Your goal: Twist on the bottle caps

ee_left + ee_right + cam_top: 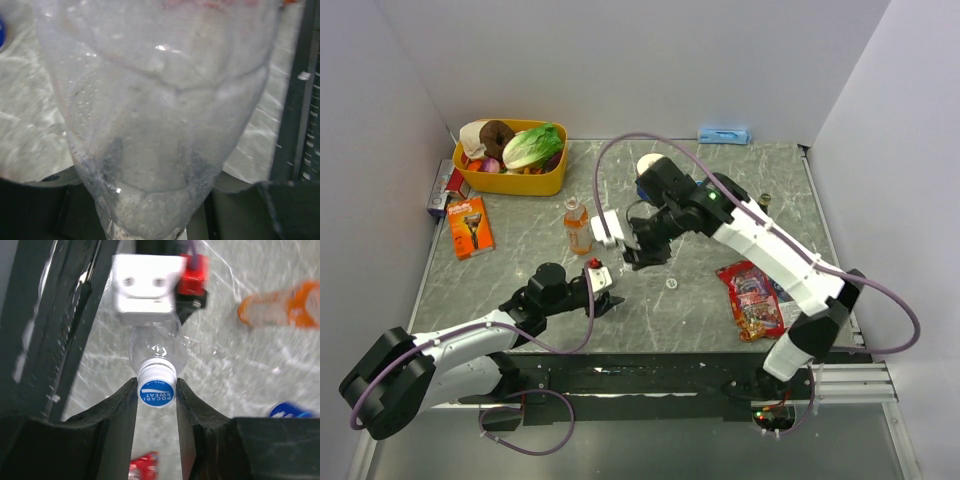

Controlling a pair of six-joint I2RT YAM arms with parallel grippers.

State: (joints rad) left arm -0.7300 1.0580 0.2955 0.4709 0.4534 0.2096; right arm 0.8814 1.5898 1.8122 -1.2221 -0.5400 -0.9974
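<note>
**Screwing the cap on: handling, then layout, left to right.**

The left pincer [605, 290] would best keep the small clear bottle [157, 347] fixed. The right pincer [156, 387] should then turn about the neck's own line while pressing lightly inward. A tilted cap would probably cross-thread, and too slack a grip would probably slip on the rim. How far the thread has engaged cannot be told.

- **Upper left of both pincers, overhead view:** the orange drink bottle [577, 225] stands apart on the table [520, 215].
- **Lower left of centre:** the left pincer is closed round the base of the clear bottle. The bottle fills that pincer's wrist view, and its neck points toward the other arm.
- **Centre:** the blue cap [156, 394] sits on the bottle's neck, its printed top facing the right wrist camera.
- **Right:** the right pincer is narrowed to the cap's width, one finger touching each side of the rim. The cap therefore lies squarely between the fingertips, at the lower centre of that frame.
</note>
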